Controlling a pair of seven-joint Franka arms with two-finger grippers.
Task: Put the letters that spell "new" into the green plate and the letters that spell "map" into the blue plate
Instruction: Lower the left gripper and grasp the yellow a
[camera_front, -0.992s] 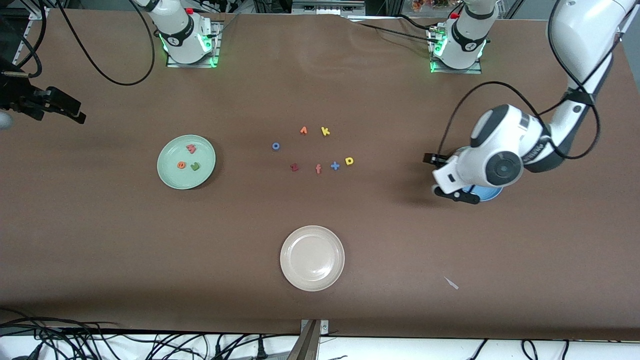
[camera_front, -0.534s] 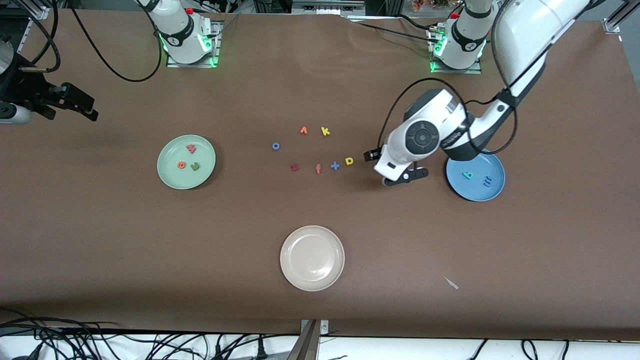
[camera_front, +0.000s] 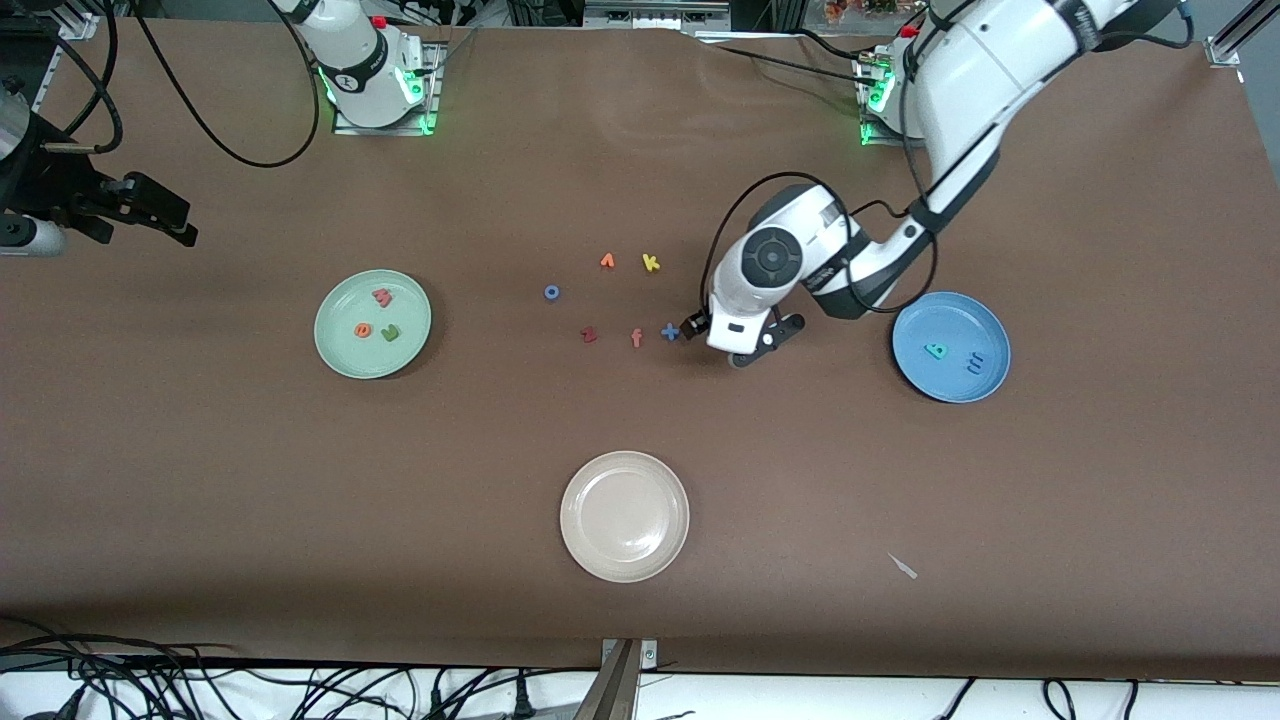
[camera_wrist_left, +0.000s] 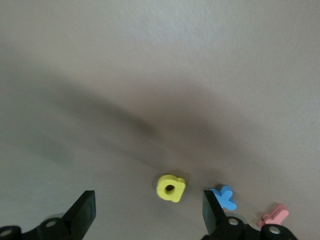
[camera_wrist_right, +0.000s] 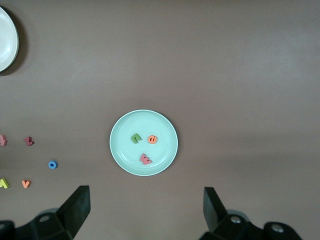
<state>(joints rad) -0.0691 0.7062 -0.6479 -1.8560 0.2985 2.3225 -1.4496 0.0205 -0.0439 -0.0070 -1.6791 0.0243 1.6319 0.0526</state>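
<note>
Hovering over the yellow a (camera_wrist_left: 170, 188), the left gripper (camera_wrist_left: 149, 216) has its fingers spread wide and empty, straddling the letter. Blue plus sign (camera_front: 670, 332) lies just beside it. Blue plate (camera_front: 985, 378), at 3 o'clock from the plus, holds teal p (camera_front: 936, 350) and blue m (camera_front: 975, 365). Green plate (camera_front: 340, 362) holds n (camera_wrist_right: 136, 138), e (camera_wrist_right: 153, 139), w (camera_wrist_right: 145, 159). Right gripper (camera_wrist_right: 145, 212) waits high above the green plate, fingers wide, empty.

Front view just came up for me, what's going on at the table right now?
The left gripper hangs open over the yellow a, beside the blue plus sign, about to pick it. The blue plate already holds the teal p and blue m. The green plate has n, e and w in it. The right gripper waits open, high above the green plate.
</note>
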